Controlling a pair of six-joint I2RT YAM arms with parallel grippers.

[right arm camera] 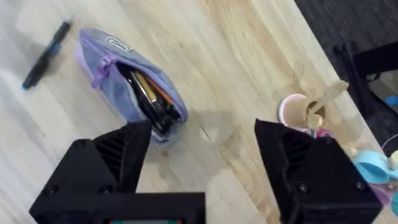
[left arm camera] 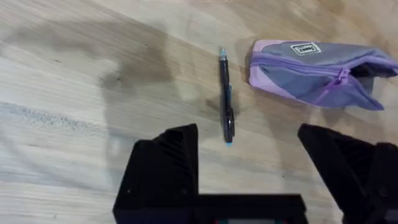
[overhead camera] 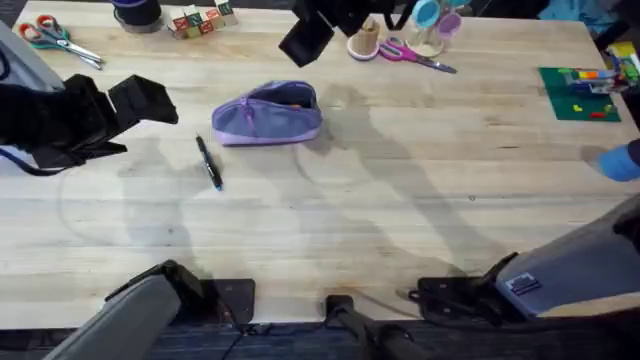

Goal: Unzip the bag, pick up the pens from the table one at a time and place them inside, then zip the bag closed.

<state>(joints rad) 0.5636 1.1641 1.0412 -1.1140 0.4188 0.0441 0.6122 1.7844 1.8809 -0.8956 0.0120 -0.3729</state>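
While both grippers gape, left gripper point(left arm camera: 249, 165) hovers near pen point(left arm camera: 227, 99), bag point(left arm camera: 317, 74) beyond.

Table point(overhead camera: 400, 220): bag point(overhead camera: 268, 113), pen point(overhead camera: 208, 162).

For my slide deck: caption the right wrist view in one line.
Open right gripper above the unzipped bag already holding pens, one pen lying on the table beside it.

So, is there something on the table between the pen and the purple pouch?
Nothing: in the left wrist view, bare wood separates the pen from the pouch.
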